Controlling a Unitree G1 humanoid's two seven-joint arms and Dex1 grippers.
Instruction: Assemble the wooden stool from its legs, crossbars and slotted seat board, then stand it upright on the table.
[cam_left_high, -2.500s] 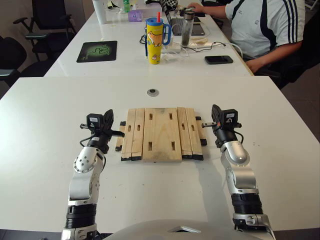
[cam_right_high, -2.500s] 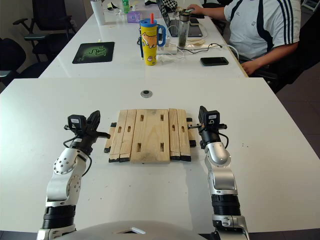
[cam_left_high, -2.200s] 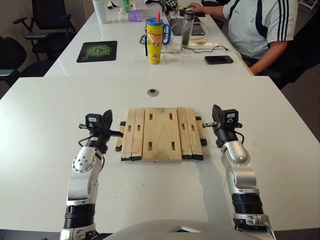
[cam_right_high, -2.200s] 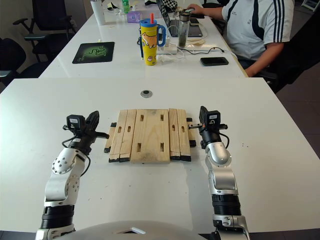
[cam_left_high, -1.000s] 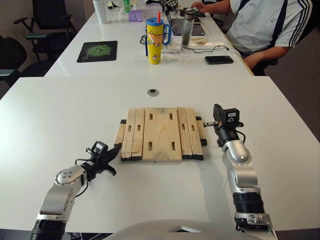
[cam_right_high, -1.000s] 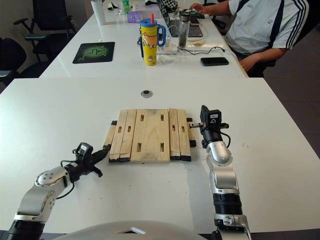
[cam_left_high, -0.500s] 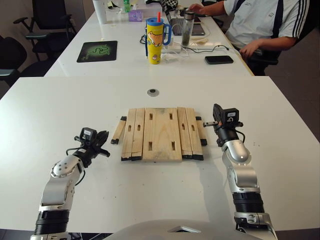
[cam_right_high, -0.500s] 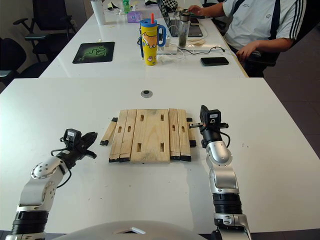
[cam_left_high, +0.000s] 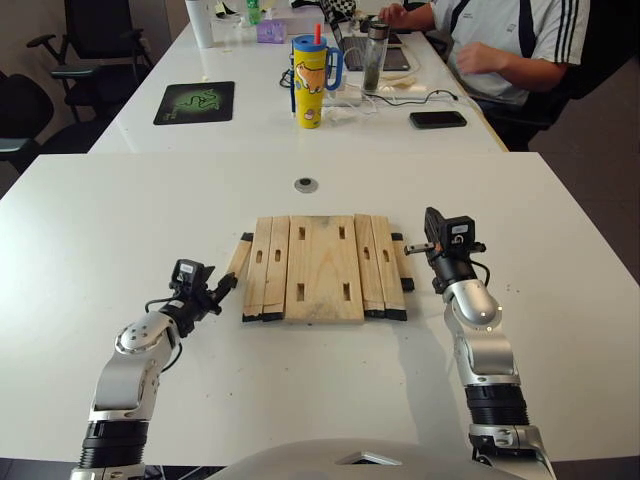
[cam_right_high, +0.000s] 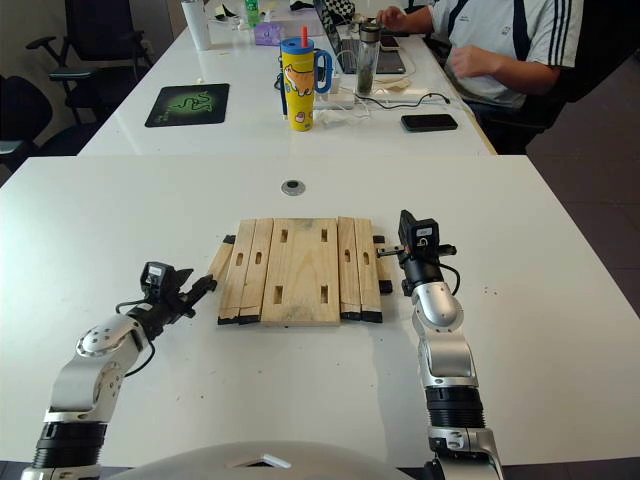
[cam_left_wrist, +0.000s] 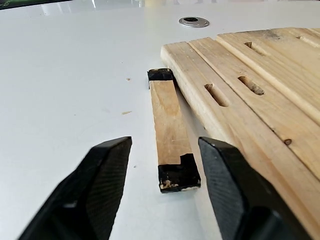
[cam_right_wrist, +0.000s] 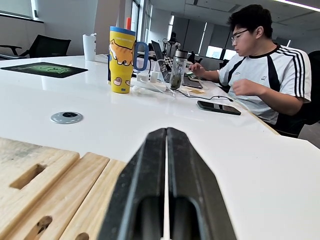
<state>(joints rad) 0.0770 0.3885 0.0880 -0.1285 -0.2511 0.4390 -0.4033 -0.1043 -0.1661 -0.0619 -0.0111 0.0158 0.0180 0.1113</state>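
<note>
Left fingers: spread wide on the left gripper (cam_left_high: 223, 286), low over the table, nothing between them.
Crossbar: the loose crossbar (cam_left_wrist: 170, 129) lies flat just ahead of those fingers, its near black-capped end facing the gap. Its long axis runs away from the robot, with the far end leaning in toward the boards.
Right fingers: pressed together on the right gripper (cam_right_wrist: 166, 145), pinching nothing and pointing away from the robot.
Right gripper's place: at the right edge of the row of boards. I cannot tell whether it touches the wood.
Seat board: the seat board (cam_left_high: 322, 268) lies flat in the middle of the row with four slots showing, its long axis running away from the robot.
Legs: two slotted legs (cam_left_high: 266, 268) lie tight against the seat board's left side and two more (cam_left_high: 374, 264) against its right. All are parallel to it, with black tips at their near ends.
Right crossbar: another short black-capped piece (cam_left_high: 402, 262) lies just outside the right legs, beside the right gripper.
Table: the table (cam_left_high: 110, 215) is white and glossy, with a round metal grommet (cam_left_high: 305, 184) beyond the boards.
Room: a second white table behind carries a yellow cup (cam_left_high: 312, 80), a dark mouse mat (cam_left_high: 194, 102) and a phone (cam_left_high: 437, 119). Black office chairs (cam_left_high: 90, 40) stand to its left.
</note>
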